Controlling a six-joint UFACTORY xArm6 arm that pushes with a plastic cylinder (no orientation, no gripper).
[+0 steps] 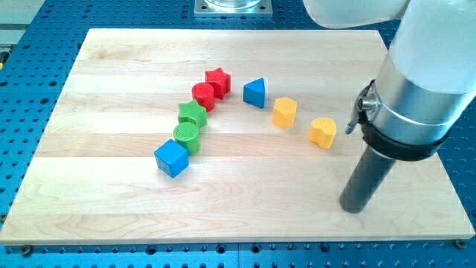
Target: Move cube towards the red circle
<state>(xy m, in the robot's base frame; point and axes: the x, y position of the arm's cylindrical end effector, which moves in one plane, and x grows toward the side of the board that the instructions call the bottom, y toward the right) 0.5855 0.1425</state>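
Observation:
A blue cube [171, 158] lies left of centre on the wooden board [111, 89]. The red circle [203, 96] is a red cylinder above and right of it, touching a red star [218, 81]. Between cube and red circle stand a green star [192, 115] and a green cylinder [187, 137], the latter next to the cube. My tip [354, 208] rests on the board at the view's lower right, far right of the cube and below the yellow heart.
A blue triangle [255, 92] lies right of the red star. A yellow hexagon [284, 112] and a yellow heart [323, 132] sit further right. The arm's grey body [420, 89] fills the view's upper right. A blue perforated table [22, 112] surrounds the board.

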